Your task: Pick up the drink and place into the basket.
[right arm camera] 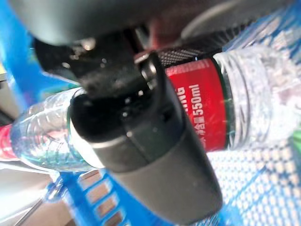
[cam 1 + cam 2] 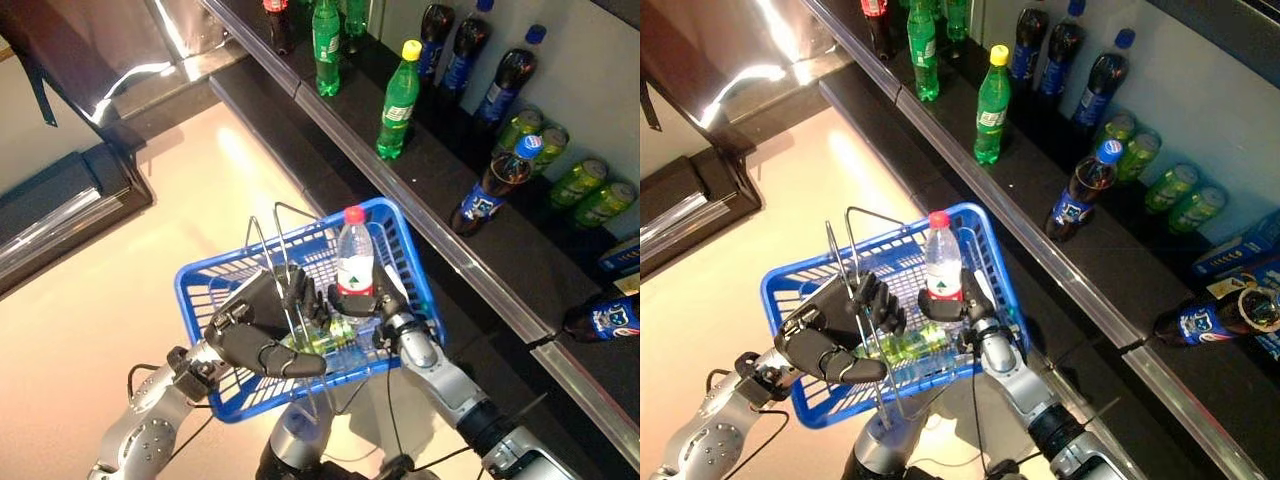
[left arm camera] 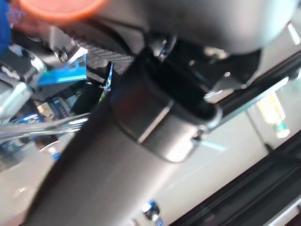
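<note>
From above, the right hand [image 2: 375, 305] holds a clear water bottle [image 2: 355, 262] upright inside the blue basket [image 2: 212, 292], fingers curled around its lower body. The right wrist view adds the bottle's red label pressed under the thumb, with basket mesh behind. The left hand [image 2: 262, 325] is closed around the basket's wire handles [image 2: 290, 275]. A green bottle [image 2: 905, 347] lies on the basket floor. More bottles stand on the dark shelf [image 2: 480, 255] beyond.
</note>
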